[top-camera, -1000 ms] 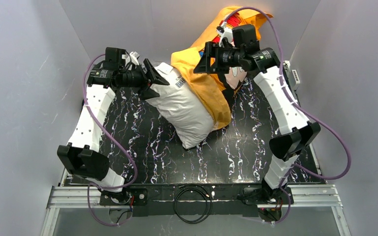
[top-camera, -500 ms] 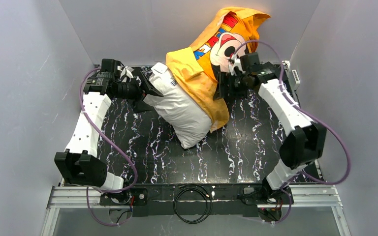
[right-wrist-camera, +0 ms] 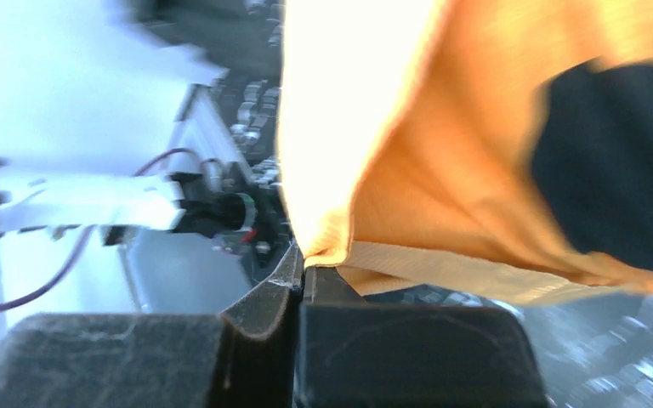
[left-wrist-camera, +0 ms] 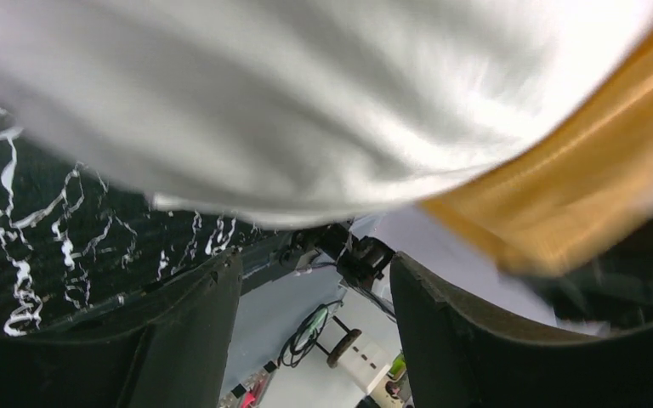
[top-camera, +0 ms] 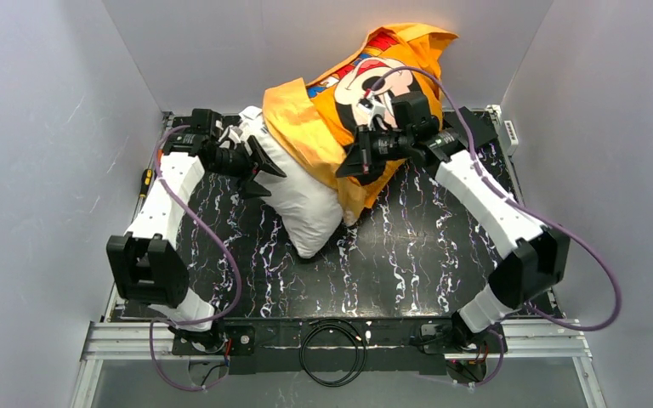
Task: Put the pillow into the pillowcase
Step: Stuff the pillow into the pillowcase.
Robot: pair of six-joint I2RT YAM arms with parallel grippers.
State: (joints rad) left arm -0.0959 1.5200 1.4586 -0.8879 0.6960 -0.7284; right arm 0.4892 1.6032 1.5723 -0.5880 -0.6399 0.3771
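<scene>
The off-white pillow (top-camera: pixel 302 200) lies slanted on the black marbled table, its upper end inside the orange pillowcase (top-camera: pixel 319 127), whose Mickey face points up at the back. My left gripper (top-camera: pixel 261 167) is open against the pillow's left side. In the left wrist view its fingers (left-wrist-camera: pixel 191 327) stand apart with nothing between them, and the pillow (left-wrist-camera: pixel 306 102) and the pillowcase's edge (left-wrist-camera: pixel 578 195) are just past the tips. My right gripper (top-camera: pixel 350 163) is shut at the case's lower left edge. The right wrist view shows its jaws pressed together, pinching the orange hem (right-wrist-camera: pixel 319 249).
Grey walls close in the table on the left, back and right. A screwdriver (top-camera: pixel 145 180) lies at the left edge. A white power strip (top-camera: pixel 510 132) sits at the back right. A coiled black cable (top-camera: pixel 333 348) lies on the frame between the arm bases.
My right gripper swung down and toward the front from the raised case, then shut on its lower edge. Pillow and case shifted left. The left gripper edged down along the pillow.
</scene>
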